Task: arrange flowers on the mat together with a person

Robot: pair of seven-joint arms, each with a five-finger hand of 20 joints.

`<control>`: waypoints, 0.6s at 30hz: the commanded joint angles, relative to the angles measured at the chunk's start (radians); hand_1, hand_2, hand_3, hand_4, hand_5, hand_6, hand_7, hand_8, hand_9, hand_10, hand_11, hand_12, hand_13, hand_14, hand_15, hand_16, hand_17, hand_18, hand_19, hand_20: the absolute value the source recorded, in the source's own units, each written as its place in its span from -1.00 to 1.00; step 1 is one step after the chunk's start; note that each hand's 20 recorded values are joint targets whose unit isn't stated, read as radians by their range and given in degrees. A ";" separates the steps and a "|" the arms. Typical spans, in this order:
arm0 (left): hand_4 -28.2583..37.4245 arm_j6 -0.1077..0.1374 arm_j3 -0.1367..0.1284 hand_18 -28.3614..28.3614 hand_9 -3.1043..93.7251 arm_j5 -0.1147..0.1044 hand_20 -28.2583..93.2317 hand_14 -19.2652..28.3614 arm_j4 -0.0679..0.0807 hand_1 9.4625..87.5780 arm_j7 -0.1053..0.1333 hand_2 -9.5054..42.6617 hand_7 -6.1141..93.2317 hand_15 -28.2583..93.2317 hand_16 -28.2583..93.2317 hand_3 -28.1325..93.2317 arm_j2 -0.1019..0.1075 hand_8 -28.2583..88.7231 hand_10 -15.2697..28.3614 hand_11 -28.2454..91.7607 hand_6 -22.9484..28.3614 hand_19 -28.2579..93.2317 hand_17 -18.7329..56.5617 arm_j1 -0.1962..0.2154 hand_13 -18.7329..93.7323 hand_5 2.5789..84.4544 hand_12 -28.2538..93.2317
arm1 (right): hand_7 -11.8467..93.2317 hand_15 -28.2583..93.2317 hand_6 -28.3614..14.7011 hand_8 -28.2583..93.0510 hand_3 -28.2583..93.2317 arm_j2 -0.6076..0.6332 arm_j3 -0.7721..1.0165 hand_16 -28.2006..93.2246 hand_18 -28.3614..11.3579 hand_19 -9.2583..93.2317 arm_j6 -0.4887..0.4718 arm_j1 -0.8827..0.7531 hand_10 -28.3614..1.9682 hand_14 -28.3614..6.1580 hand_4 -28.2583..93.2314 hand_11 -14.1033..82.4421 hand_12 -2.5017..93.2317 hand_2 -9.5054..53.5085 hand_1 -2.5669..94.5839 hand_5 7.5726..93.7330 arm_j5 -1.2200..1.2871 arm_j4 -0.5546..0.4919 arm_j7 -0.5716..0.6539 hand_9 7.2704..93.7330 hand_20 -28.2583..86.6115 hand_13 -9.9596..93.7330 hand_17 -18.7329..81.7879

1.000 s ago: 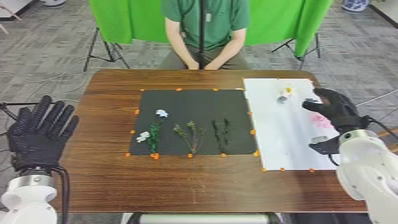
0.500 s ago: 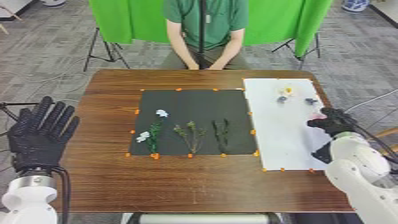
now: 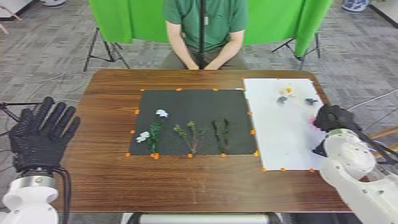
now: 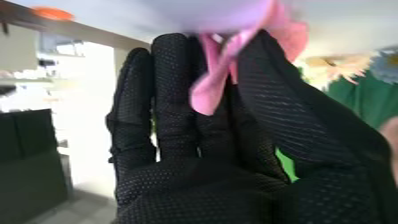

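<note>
At the right edge of the bench [image 3: 178,185], the right hand [image 3: 332,118] has straight fingers by the pink flower [image 4: 210,94]. The left hand [image 3: 40,135] is flat. Picking seems underway; next, squeeze gently, then lift.

The right hand [image 4: 204,187] has its fingers nearly straight, with a pink flower [image 4: 207,95] between them and the thumb. A peach flower [image 4: 342,66] and a blue-grey flower [image 4: 387,66] are farther off.

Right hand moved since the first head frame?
Yes, the right hand has shifted toward the robot, along the right edge of the white mat.
</note>
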 commanded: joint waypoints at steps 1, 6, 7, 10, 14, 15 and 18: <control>-1.00 -0.002 0.011 0.47 -0.23 0.000 -0.34 0.36 0.006 -0.51 -0.006 -0.16 -0.61 -0.05 -0.65 0.64 -0.005 -0.70 0.35 -0.20 0.16 -0.02 -0.67 0.010 -0.21 -0.14 -0.39 | 0.12 0.33 0.43 -0.60 0.57 -0.011 -0.078 0.19 -0.43 0.57 0.103 -0.003 0.30 0.22 -1.00 -0.19 0.09 -0.88 0.29 0.26 -0.079 0.012 0.045 0.41 0.05 0.17 -0.13; -1.00 0.001 0.012 0.47 -0.23 -0.001 -0.34 0.36 0.005 -0.51 -0.007 -0.16 -0.62 -0.05 -0.64 0.64 -0.007 -0.70 0.35 -0.20 0.16 -0.02 -0.67 0.012 -0.21 -0.14 -0.39 | 0.14 0.33 0.44 -0.58 0.57 -0.004 -0.074 0.21 -0.46 0.58 0.184 -0.015 0.33 0.22 -1.00 -0.16 0.12 -0.88 0.29 0.28 -0.101 -0.077 0.045 0.43 0.06 0.20 -0.11; -1.00 0.001 0.010 0.47 -0.23 0.000 -0.34 0.36 0.006 -0.51 -0.009 -0.16 -0.62 -0.05 -0.64 0.64 -0.007 -0.70 0.35 -0.20 0.16 -0.02 -0.67 0.012 -0.21 -0.14 -0.39 | 0.14 0.33 0.43 -0.57 0.58 0.000 -0.079 0.22 -0.47 0.58 0.203 -0.014 0.32 0.21 -1.00 -0.16 0.12 -0.88 0.29 0.28 -0.112 -0.101 0.033 0.43 0.06 0.20 -0.11; -1.00 0.003 0.008 0.47 -0.23 0.000 -0.34 0.36 0.005 -0.51 -0.009 -0.16 -0.62 -0.05 -0.64 0.64 -0.007 -0.70 0.35 -0.20 0.16 -0.02 -0.67 0.014 -0.21 -0.14 -0.39 | 0.15 0.34 0.42 -0.56 0.59 0.012 -0.117 0.22 -0.47 0.59 0.237 0.012 0.33 0.20 -1.00 -0.15 0.12 -0.88 0.29 0.28 -0.118 -0.180 -0.016 0.43 0.07 0.20 -0.11; -1.00 0.001 0.009 0.47 -0.23 0.000 -0.34 0.36 0.007 -0.51 -0.011 -0.16 -0.61 -0.05 -0.64 0.64 -0.004 -0.70 0.35 -0.20 0.15 -0.01 -0.67 0.010 -0.21 -0.14 -0.39 | 0.14 0.33 0.42 -0.56 0.59 -0.004 -0.202 0.22 -0.47 0.59 0.243 0.094 0.32 0.20 -1.00 -0.15 0.12 -0.88 0.28 0.28 -0.102 -0.251 -0.087 0.43 0.07 0.20 -0.11; -1.00 0.001 0.011 0.47 -0.23 0.000 -0.34 0.36 0.007 -0.51 -0.011 -0.16 -0.61 -0.05 -0.64 0.64 -0.003 -0.70 0.35 -0.20 0.15 -0.01 -0.67 0.009 -0.21 -0.14 -0.39 | 0.14 0.33 0.42 -0.55 0.59 -0.016 -0.226 0.22 -0.46 0.59 0.244 0.119 0.32 0.20 -1.00 -0.16 0.12 -0.88 0.28 0.28 -0.079 -0.266 -0.098 0.43 0.07 0.20 -0.11; -1.00 0.000 0.014 0.47 -0.24 0.001 -0.34 0.36 0.010 -0.51 -0.017 -0.16 -0.61 -0.05 -0.65 0.64 -0.002 -0.70 0.35 -0.21 0.16 -0.02 -0.67 0.005 -0.21 -0.14 -0.39 | 0.14 0.33 0.42 -0.55 0.60 -0.063 -0.302 0.22 -0.46 0.58 0.248 0.192 0.32 0.21 -1.00 -0.16 0.11 -0.88 0.28 0.27 -0.017 -0.279 -0.144 0.43 0.07 0.20 -0.11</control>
